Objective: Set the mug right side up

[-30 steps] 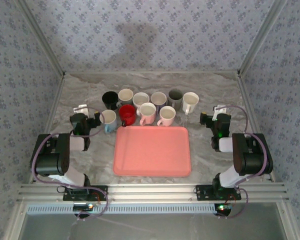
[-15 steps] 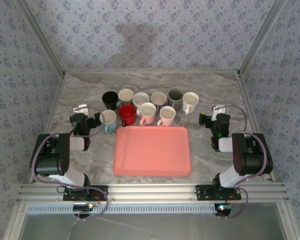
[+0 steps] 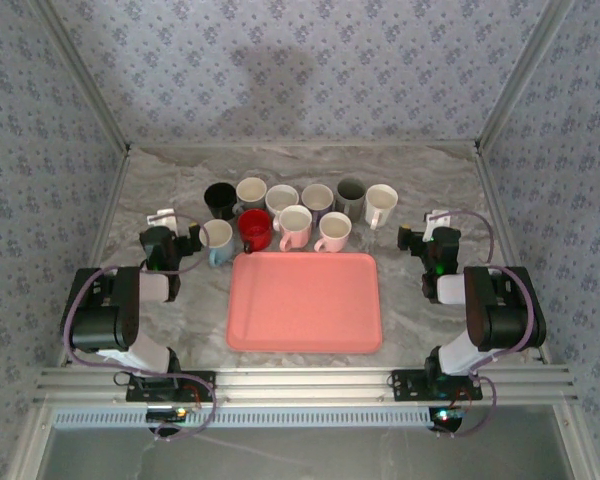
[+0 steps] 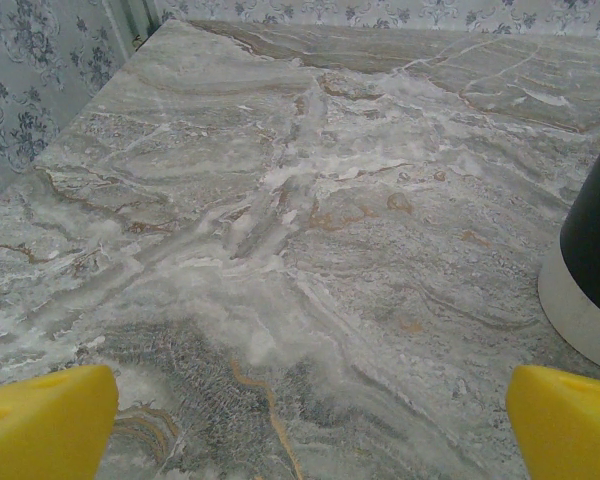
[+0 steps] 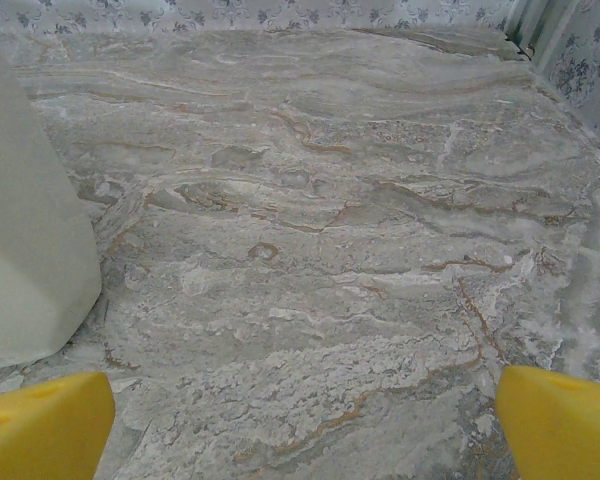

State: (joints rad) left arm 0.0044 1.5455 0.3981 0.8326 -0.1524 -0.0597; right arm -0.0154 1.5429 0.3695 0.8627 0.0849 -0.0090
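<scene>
Several mugs stand in two rows at the back of the table, among them a black mug point(image 3: 219, 198), a red mug point(image 3: 255, 230), a light blue mug point(image 3: 218, 241) and a white mug point(image 3: 381, 204). Most show an open pale mouth; the black and red ones look dark on top, and I cannot tell which is inverted. My left gripper point(image 3: 176, 240) rests folded beside the blue mug, open point(image 4: 310, 425), with the black mug point(image 4: 592, 260) ahead to its right. My right gripper point(image 3: 425, 240) is open too point(image 5: 305, 430), the white mug point(image 5: 25, 230) ahead to its left.
A pink tray point(image 3: 305, 300) lies in the middle of the marble table point(image 3: 420, 180), between the two arms and just in front of the mugs. Patterned walls close the table on three sides.
</scene>
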